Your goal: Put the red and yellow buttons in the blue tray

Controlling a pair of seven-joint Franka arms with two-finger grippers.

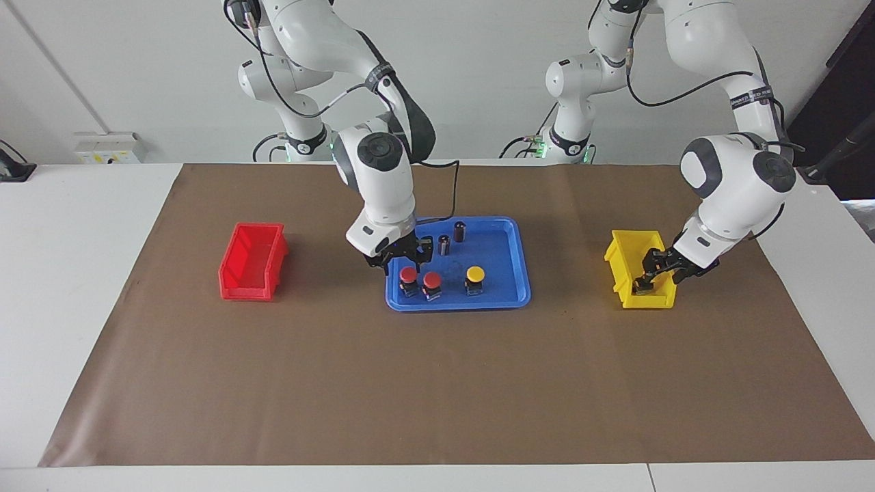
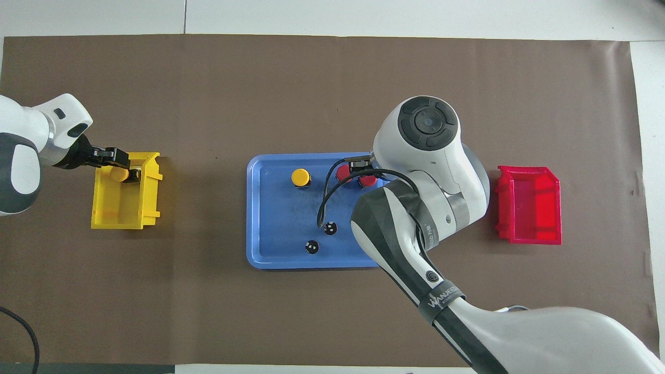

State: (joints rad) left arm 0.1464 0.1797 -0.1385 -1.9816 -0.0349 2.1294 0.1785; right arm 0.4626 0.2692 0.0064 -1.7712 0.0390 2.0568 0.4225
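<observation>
Yellow button point(image 2: 119, 173) lies in the yellow bin point(image 1: 625, 272), left gripper point(image 1: 653, 270) open around it; a glancing grip could drop it. Right gripper point(image 1: 403, 258) hangs open above two red buttons point(image 1: 419, 277) in the blue tray point(image 1: 514, 236).

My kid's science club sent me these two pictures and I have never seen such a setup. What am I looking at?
Two white robot arms work at a table covered in brown paper. One picture faces them from across the table; the other looks down from above their own end. In the middle lies a blue tray holding two red buttons, one yellow button and two dark cylinders. The right gripper hangs just above the red buttons, holding nothing. The left gripper reaches into a yellow bin, around another yellow button. A red bin stands at the right arm's end.
</observation>
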